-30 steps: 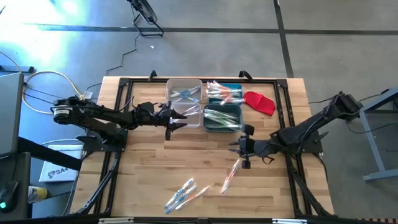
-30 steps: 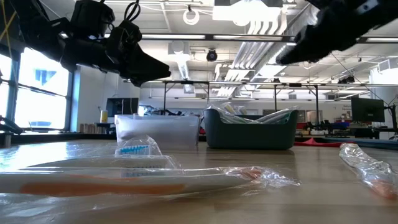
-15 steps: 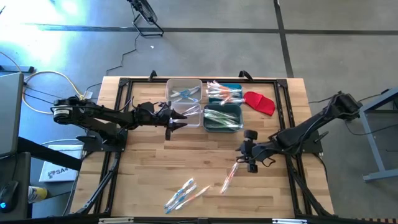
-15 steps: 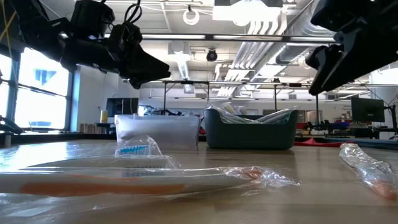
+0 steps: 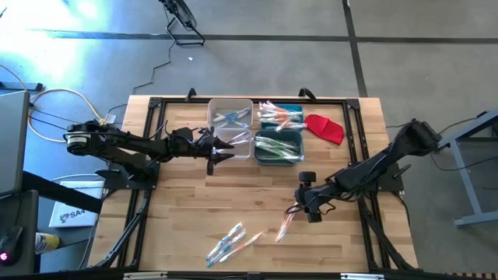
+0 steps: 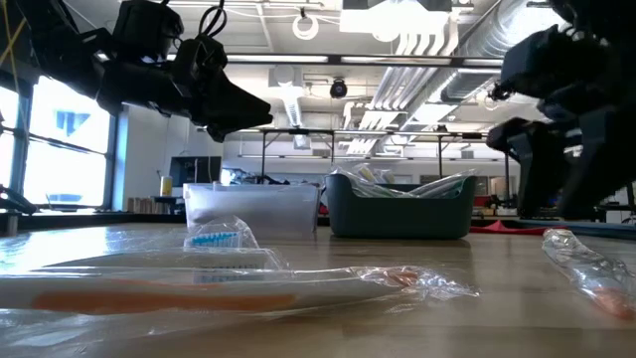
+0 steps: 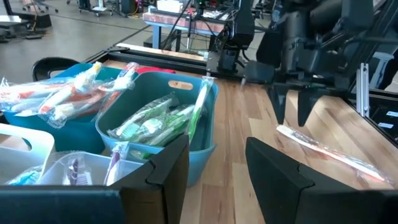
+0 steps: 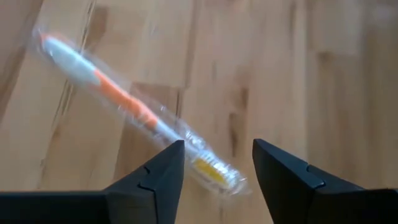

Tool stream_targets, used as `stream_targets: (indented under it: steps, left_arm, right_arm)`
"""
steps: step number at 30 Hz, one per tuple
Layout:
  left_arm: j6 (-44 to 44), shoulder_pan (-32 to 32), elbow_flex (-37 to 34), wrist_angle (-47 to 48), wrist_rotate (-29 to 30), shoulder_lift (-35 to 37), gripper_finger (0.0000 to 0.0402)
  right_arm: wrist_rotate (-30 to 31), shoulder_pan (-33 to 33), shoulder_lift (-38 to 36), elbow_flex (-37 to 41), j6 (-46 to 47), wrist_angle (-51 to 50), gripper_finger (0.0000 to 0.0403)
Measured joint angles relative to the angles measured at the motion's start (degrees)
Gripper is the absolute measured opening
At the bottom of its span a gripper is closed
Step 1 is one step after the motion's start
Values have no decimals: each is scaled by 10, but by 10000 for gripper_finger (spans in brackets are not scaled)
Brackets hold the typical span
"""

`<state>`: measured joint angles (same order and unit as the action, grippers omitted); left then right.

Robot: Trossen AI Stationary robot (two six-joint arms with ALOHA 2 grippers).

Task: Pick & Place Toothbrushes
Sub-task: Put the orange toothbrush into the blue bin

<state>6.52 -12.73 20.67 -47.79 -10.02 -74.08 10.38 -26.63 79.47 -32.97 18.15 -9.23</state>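
Right gripper (image 8: 214, 171) half open, empty, over wrapped orange toothbrush (image 8: 127, 106). Looks light, stiff, w/ slippery wrapper; I'd pinch mid-handle. Left gripper (image 7: 214, 158) open near bins.

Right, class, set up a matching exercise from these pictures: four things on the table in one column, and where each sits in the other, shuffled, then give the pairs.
Things
1. red cloth
2. clear bin
3. orange wrapped toothbrush
4. left gripper

Places
A. lying on bare wood just ahead of the open right gripper
B. far edge of the table, left of the teal bins
C. far right part of the table, right of the teal bins
D. open, next to the clear bin's near side

Pairs: 1-C, 2-B, 3-A, 4-D
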Motion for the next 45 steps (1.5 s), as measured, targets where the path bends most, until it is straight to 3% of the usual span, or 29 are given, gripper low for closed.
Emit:
stream_targets:
  steps: [8, 18, 36, 45]
  left_arm:
    - [-4, 0, 0, 0, 0, 0, 157]
    - [-7, 0, 0, 0, 1, 0, 157]
    - [-7, 0, 0, 9, 2, 0, 157]
    - [-53, 0, 0, 56, 3, 0, 157]
  right_arm:
    - [-42, 0, 47, 0, 10, 10, 186]
    - [-39, 0, 77, -2, 1, 16, 178]
    - [-29, 0, 75, 0, 54, 41, 44]
    - [-21, 0, 74, 0, 78, 51, 22]
